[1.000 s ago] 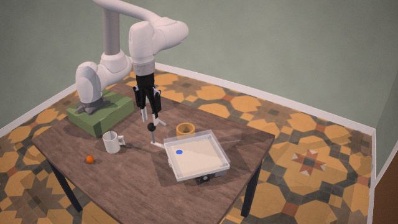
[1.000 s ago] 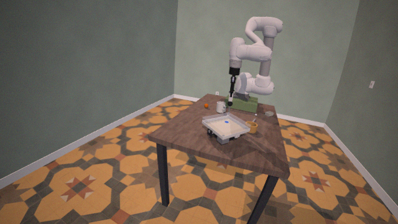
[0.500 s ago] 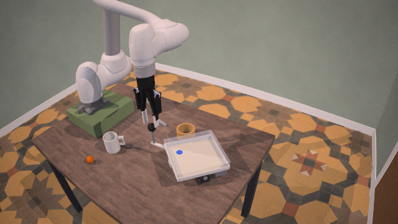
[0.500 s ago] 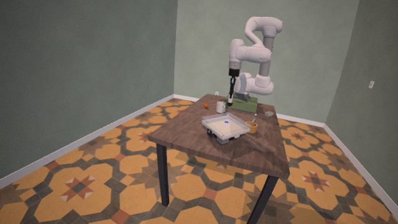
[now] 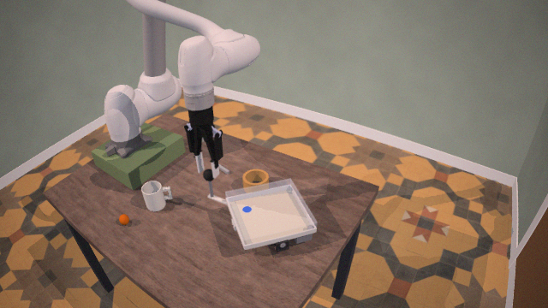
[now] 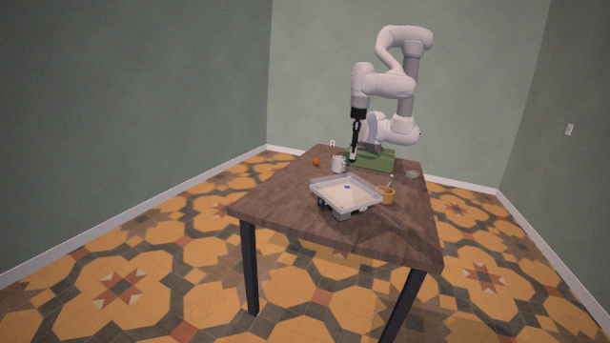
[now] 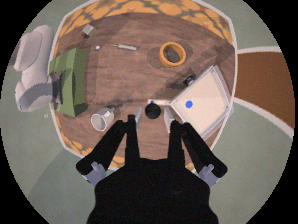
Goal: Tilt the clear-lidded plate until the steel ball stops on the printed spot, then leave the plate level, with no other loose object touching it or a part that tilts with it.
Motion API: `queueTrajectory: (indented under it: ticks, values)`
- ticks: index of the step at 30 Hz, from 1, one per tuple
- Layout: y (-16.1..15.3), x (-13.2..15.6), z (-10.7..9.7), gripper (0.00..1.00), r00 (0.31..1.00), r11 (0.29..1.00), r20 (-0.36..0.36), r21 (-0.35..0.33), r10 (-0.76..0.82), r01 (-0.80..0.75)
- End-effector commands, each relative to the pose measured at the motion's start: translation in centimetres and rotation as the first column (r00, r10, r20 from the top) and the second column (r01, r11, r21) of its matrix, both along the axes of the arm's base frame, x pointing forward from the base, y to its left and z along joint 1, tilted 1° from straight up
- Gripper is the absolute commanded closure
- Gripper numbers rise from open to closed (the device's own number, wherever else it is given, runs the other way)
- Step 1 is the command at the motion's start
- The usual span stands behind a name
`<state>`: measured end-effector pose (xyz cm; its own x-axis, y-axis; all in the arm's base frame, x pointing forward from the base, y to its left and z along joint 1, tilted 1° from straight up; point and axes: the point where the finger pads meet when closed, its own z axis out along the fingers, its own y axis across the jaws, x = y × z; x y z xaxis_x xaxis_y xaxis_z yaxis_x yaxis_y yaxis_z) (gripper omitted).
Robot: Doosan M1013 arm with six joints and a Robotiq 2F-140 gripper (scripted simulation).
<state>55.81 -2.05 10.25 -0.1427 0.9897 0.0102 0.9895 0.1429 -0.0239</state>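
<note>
The clear-lidded plate (image 5: 271, 214) sits on its stand near the table's right front; it also shows in the wrist view (image 7: 201, 103). The blue printed spot (image 5: 247, 209) is near its left corner. I cannot make out the steel ball. A thin lever with a black knob (image 5: 208, 174) stands upright at the plate's left corner. My gripper (image 5: 207, 170) points straight down over the knob with its fingers partly open. The knob (image 7: 153, 111) lies between the fingertips with a gap on each side.
A white mug (image 5: 154, 195) stands left of the lever and an orange ball (image 5: 123, 219) lies further left. A tan cup (image 5: 255, 178) stands right behind the plate. The arm's green base block (image 5: 139, 156) is at the back left. A small grey object (image 6: 412, 174) lies near the far edge.
</note>
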Motion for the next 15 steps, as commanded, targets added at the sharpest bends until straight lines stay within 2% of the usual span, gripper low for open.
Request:
queueTrajectory:
  ticks: [1, 15]
  values:
    - [0.01, 0.00, -0.15, 0.64, 1.000, 1.000, 0.000, 0.000, 0.000, 0.000]
    - [0.01, 0.00, -0.48, 0.64, 1.000, 1.000, 0.000, 0.000, 0.000, 0.000]
